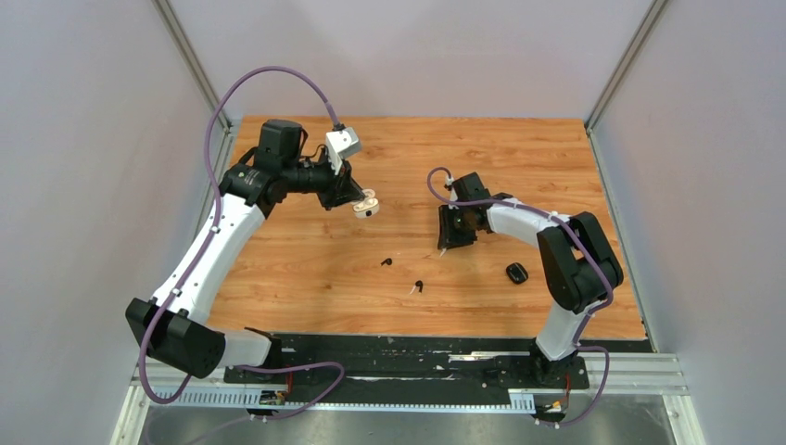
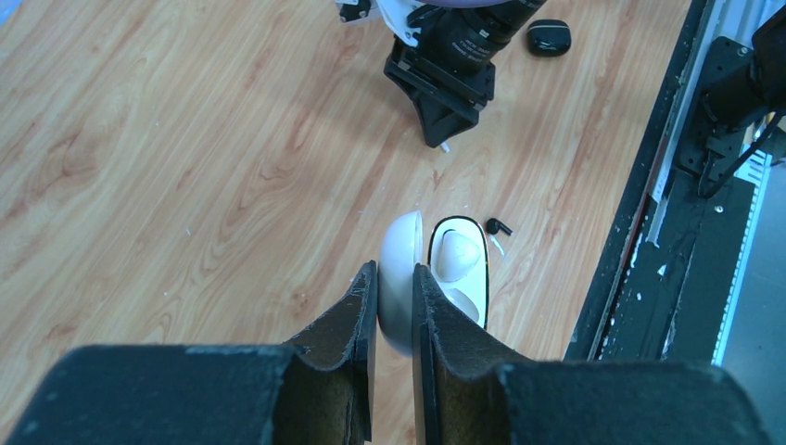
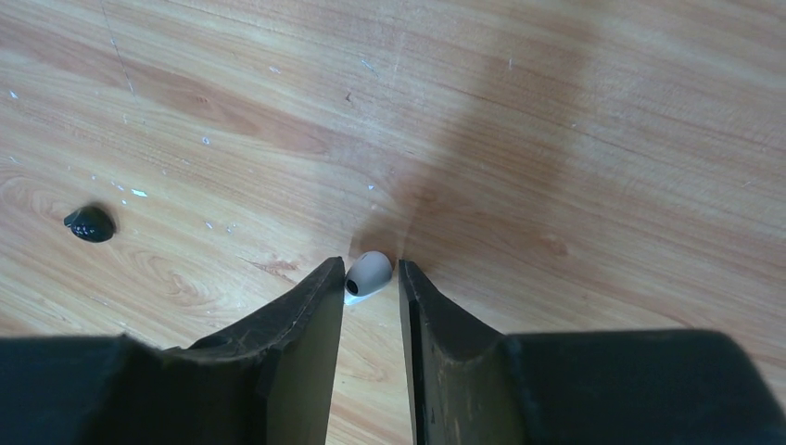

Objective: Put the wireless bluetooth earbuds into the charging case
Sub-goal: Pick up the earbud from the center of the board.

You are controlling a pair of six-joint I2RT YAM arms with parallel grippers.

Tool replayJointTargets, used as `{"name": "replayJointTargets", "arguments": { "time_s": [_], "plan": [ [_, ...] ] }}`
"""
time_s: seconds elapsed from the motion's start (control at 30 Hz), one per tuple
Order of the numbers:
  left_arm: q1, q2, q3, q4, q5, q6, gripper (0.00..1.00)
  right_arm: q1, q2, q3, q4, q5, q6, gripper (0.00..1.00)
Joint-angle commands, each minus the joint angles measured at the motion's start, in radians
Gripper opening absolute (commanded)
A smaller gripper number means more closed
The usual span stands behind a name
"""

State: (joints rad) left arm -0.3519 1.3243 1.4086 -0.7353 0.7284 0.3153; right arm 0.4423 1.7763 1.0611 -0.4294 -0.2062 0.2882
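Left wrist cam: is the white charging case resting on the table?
No, the left gripper is shut on the white charging case and holds it in the air.

Orange-brown wood-grain surface point(image 1: 306, 260); glossy white oval charging case point(image 2: 399, 264), black-rimmed inside; small white rounded earbud point(image 3: 368, 274); tiny black stemmed earbud point(image 2: 498, 225); glossy black pebble-shaped case point(image 2: 549, 37).

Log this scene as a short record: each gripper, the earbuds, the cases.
left gripper: shut on white charging case, lid open, held above the table
right gripper: open, tips either side of white earbud lying on the table
black earbuds: two, loose on the table between the arms
black case: closed, on the table, apart from the earbuds
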Motion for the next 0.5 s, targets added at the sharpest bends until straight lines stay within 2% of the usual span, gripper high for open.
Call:
{"name": "replayJointTargets", "arguments": {
  "time_s": [0.0, 0.13, 0.27, 0.47],
  "plan": [
    [0.004, -0.032, 0.001, 0.028, 0.024, -0.014, 0.00, 0.004, 0.008, -0.004, -0.018, 0.019, -0.007, 0.32],
    [0.004, -0.036, -0.001, 0.025, 0.021, -0.013, 0.00, 0.004, 0.022, 0.008, -0.012, 0.013, -0.008, 0.21],
    [0.004, -0.033, -0.005, 0.018, 0.021, -0.011, 0.00, 0.003, 0.004, 0.026, 0.002, -0.034, -0.046, 0.01],
    [0.004, -0.015, -0.013, 0.039, -0.008, -0.043, 0.00, -0.018, -0.158, 0.067, 0.033, -0.281, -0.137, 0.00]
  ]
}}
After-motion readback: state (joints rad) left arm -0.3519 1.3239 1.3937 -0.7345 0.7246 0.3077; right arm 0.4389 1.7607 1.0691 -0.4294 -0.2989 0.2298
